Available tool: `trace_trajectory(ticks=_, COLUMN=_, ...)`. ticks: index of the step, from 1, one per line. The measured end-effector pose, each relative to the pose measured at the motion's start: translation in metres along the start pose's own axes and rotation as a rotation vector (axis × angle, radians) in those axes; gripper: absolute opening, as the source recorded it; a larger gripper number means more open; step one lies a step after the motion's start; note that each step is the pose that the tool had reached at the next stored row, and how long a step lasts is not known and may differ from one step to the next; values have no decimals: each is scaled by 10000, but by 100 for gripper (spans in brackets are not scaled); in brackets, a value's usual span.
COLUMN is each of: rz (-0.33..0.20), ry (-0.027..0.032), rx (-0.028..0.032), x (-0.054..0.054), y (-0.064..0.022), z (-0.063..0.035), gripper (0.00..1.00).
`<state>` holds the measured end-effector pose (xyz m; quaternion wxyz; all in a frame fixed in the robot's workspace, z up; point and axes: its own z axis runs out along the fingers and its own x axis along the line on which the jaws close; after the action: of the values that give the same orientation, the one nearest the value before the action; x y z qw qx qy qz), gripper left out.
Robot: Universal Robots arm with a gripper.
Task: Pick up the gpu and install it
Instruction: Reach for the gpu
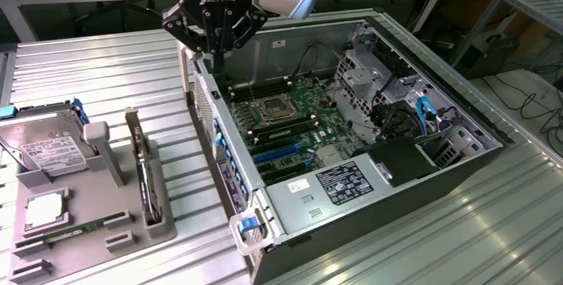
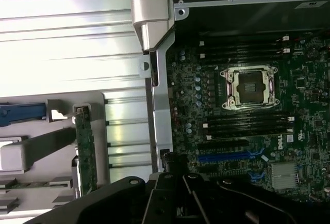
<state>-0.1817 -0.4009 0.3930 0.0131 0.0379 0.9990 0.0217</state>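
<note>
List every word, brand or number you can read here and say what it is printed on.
"DELL": white letters, turned sideways, on the green main board inside the computer case, near the blue slot.
Black label with white print on the power supply: too small to read.
White label on the hard drive in the grey holder: blurred, unreadable.
"ROBOTIQ": small white letters on the black gripper.
Nothing else is legible.

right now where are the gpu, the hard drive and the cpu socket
gpu (image 1: 148, 186), exterior view, upper edge of the card
hard drive (image 1: 46, 152), exterior view, its white label
cpu socket (image 1: 274, 107), exterior view, middle of socket
</note>
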Motion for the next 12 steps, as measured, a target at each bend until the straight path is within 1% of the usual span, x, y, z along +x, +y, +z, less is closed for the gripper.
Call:
trace_trajectory(ticks=8, rz=0, ry=0, rx=0, x=93, y=-15, z=-3, gripper=11)
trace_trajectory(ticks=12, rz=0, ry=0, rx=0, x=186, y=-33, z=-6, gripper=11)
